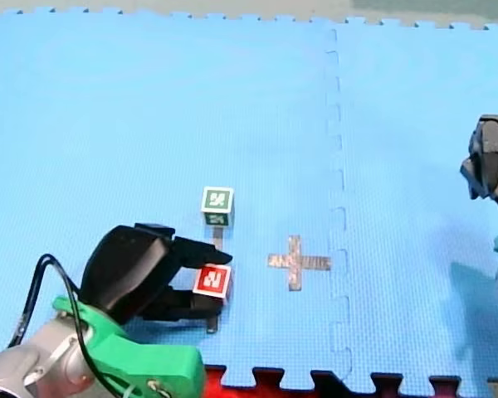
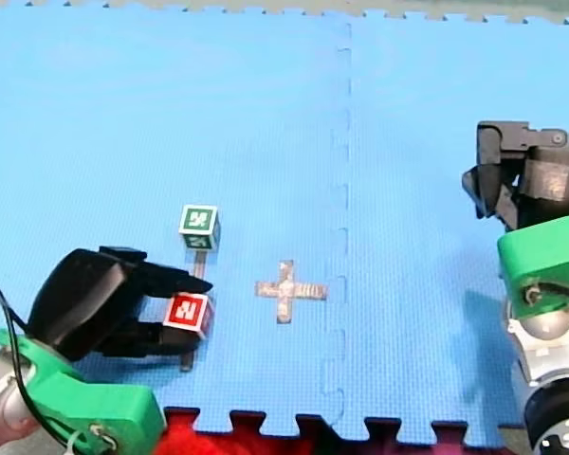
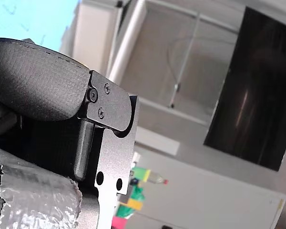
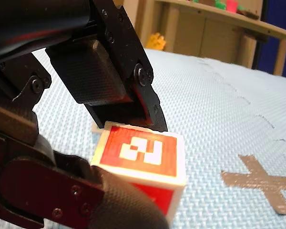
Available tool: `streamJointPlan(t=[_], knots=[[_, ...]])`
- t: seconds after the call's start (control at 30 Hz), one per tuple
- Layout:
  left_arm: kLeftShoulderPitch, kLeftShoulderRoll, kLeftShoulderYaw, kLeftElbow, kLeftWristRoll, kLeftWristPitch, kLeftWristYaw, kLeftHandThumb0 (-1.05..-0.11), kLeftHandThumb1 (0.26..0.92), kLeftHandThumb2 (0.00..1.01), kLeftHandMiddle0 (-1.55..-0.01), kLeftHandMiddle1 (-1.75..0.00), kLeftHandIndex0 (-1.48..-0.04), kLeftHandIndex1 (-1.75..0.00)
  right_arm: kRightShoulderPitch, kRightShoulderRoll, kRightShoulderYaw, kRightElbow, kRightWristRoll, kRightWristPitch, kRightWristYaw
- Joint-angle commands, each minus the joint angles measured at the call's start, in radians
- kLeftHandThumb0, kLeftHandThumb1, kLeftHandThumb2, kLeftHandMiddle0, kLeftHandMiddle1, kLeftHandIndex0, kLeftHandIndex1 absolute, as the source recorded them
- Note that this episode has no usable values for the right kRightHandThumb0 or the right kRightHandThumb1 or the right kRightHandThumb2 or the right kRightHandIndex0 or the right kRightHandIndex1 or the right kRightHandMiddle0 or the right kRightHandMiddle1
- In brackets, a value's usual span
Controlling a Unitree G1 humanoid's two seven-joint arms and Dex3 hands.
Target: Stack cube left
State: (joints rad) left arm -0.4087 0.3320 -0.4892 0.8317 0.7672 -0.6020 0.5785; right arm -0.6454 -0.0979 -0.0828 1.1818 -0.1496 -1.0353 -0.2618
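The foam mat [image 1: 149, 99] looks matt and finely textured, the red cube [image 4: 138, 152] smooth-faced.

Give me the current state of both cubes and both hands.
left hand: shut on the red cube, near the front edge of the mat.
red cube: gripped by the left hand; cannot tell whether it is off the mat.
green cube: upright on the mat, untouched, just beyond the red cube and apart from it.
right hand: holds nothing, at the mat's right side.
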Motion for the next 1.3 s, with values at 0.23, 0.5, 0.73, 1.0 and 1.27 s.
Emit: streamJointPlan(t=[0.23,0.5,0.73,1.0,1.27], knots=[[-0.007,0.02,0.006,-0.027,-0.008,-0.006,-0.043,-0.522,0.751,0.01,-0.94,-1.75,-1.43,-0.11,0.0,-0.005,-0.002,-0.003,-0.004,-0.005,-0.012],[-0.014,0.016,0.029,-0.131,-0.024,0.035,-0.122,-0.533,0.757,0.01,-0.93,-1.75,-1.31,-0.05,-0.001,-0.002,0.0,0.001,-0.007,-0.002,-0.017],[-0.003,0.026,0.065,-0.456,-0.023,0.189,-0.314,-0.548,0.761,0.0,-0.92,-1.75,-1.32,-0.04,-0.002,0.005,0.0,0.015,-0.008,0.007,-0.016],[-0.031,0.01,0.066,-0.648,0.009,0.308,-0.468,-0.536,0.765,0.0,-0.93,-1.75,-1.32,-0.03,-0.003,0.012,0.001,0.029,-0.013,0.021,-0.02],[-0.043,0.003,0.073,-0.688,0.015,0.357,-0.54,-0.521,0.767,0.0,-0.94,-1.75,-1.34,-0.03,-0.006,0.014,0.001,0.039,-0.015,0.029,-0.022]])
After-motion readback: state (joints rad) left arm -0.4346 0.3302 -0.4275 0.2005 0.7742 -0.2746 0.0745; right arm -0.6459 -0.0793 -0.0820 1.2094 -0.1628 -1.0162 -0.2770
